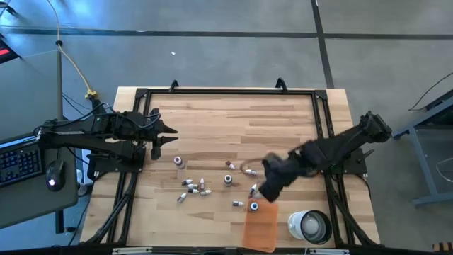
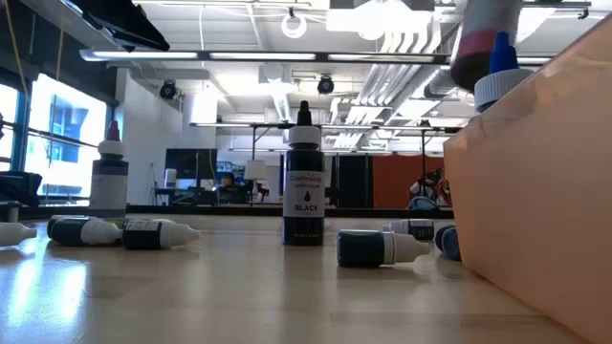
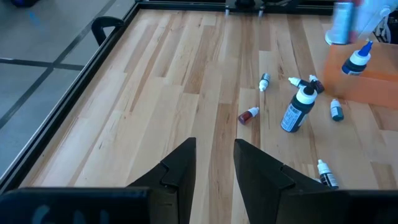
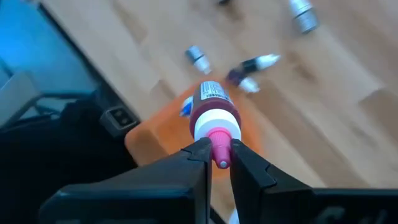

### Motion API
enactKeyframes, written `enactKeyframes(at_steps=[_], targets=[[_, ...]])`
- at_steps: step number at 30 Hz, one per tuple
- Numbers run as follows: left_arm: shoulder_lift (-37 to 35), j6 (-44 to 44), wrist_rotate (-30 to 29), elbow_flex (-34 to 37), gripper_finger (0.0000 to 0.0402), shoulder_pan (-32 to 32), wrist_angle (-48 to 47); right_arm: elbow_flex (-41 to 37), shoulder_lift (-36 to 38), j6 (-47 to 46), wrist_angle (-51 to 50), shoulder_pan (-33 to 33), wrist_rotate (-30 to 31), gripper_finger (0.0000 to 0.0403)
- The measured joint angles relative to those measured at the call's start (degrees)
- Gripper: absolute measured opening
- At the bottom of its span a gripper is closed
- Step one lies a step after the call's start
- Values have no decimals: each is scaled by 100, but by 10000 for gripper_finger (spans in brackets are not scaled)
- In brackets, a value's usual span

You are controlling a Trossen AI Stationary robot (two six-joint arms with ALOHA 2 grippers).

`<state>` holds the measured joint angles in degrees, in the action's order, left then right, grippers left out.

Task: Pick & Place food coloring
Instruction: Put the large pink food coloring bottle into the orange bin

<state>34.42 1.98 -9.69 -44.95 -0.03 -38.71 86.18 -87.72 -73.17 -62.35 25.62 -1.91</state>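
Several small food coloring bottles (image 1: 197, 187) lie scattered on the wooden table. A black one (image 2: 304, 177) stands upright. A blue-capped one (image 3: 357, 59) stands in the orange tray (image 1: 260, 225). My right gripper (image 4: 217, 152) hangs over the tray's far end, shut on a dark red bottle (image 4: 214, 102) with a white collar and a pink cap. In the high view this gripper (image 1: 263, 190) is blurred. My left gripper (image 3: 214, 162) waits open at the table's left side (image 1: 166, 134), holding nothing. My right gripper pinches the pink pointed cap (image 4: 219, 138) of the dark red bottle between its two fingertips. The fingers come steeply from above. The bottle hangs below them, cap up and base down, lifted clear above the orange tray (image 4: 155, 134).
A big white round cup (image 1: 309, 225) stands right of the tray at the near right corner. A black metal frame (image 1: 226, 92) runs around the table top. Bare wood lies along the far half of the table.
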Motion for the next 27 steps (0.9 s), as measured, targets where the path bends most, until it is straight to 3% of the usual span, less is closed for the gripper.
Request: enactKeyframes(at_steps=[9,21,27], targets=[[-1,0,0,0,108,0,-1,-574,-111,-482,507,914,247,31],[1,0,0,0,108,0,-1,-1592,-108,-521,804,975,197,31],[-1,0,0,0,108,2,-1,-2079,-88,-483,1441,852,-226,45]])
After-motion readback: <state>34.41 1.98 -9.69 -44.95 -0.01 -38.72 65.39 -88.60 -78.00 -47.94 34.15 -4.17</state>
